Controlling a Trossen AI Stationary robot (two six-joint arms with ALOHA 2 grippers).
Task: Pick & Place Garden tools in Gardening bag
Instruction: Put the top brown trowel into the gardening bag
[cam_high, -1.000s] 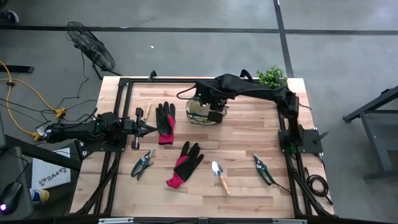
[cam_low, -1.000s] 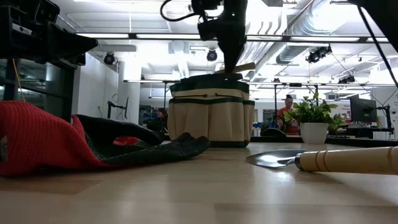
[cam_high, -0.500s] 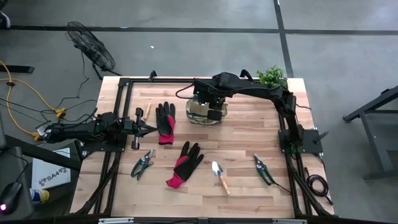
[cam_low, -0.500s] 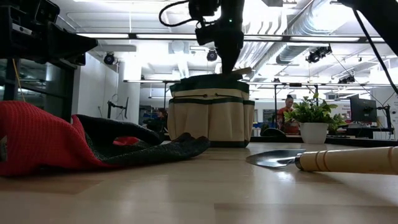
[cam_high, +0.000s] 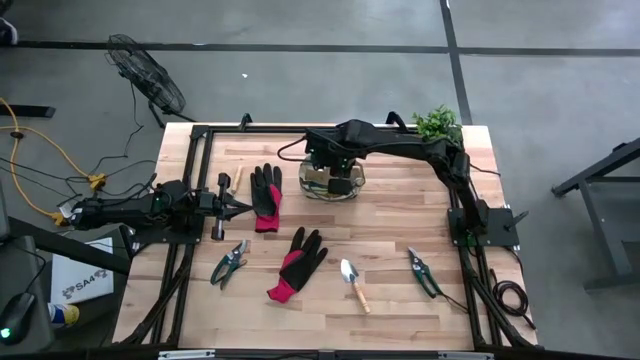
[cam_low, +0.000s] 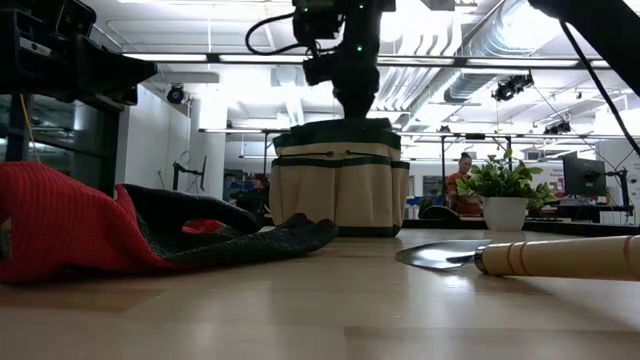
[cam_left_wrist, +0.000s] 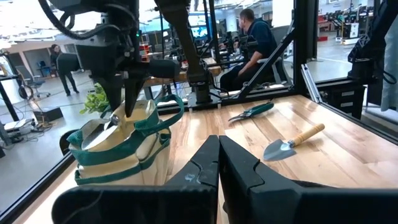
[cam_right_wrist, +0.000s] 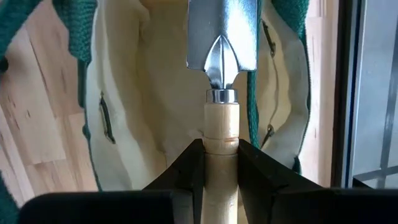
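Note:
The olive-tan gardening bag (cam_high: 322, 181) with green trim stands at the table's far middle; it also shows in the low view (cam_low: 340, 190) and the left wrist view (cam_left_wrist: 118, 158). My right gripper (cam_high: 338, 176) is right above its mouth, shut on a wooden-handled trowel (cam_right_wrist: 221, 74) whose metal blade (cam_right_wrist: 222, 34) points down into the bag. My left gripper (cam_high: 232, 208) waits shut and empty at the table's left. Two black-and-red gloves (cam_high: 266, 195) (cam_high: 298, 262), two pruners (cam_high: 229, 262) (cam_high: 423, 271) and another trowel (cam_high: 354, 283) lie flat on the table. My right gripper pinches the trowel's wooden handle (cam_right_wrist: 221, 134) between its two fingers (cam_right_wrist: 189, 168), just behind the metal collar at the blade end. The fingers come from above, pointing down along the handle. The trowel hangs blade down inside the bag's mouth; whether the blade touches the bag, I cannot tell.
A green potted plant (cam_high: 437, 122) stands at the far right corner. A small wooden handle (cam_high: 237, 179) lies by the left arm. A black frame (cam_high: 190, 200) runs along the table's edges. Bare wood lies right of the bag and along the near edge.
My right gripper has gone a little toward the table's left and down over the bag. The trowel's handle, which stuck out tilted above the bag's rim in the low view, has sunk out of sight behind the gripper and the rim.

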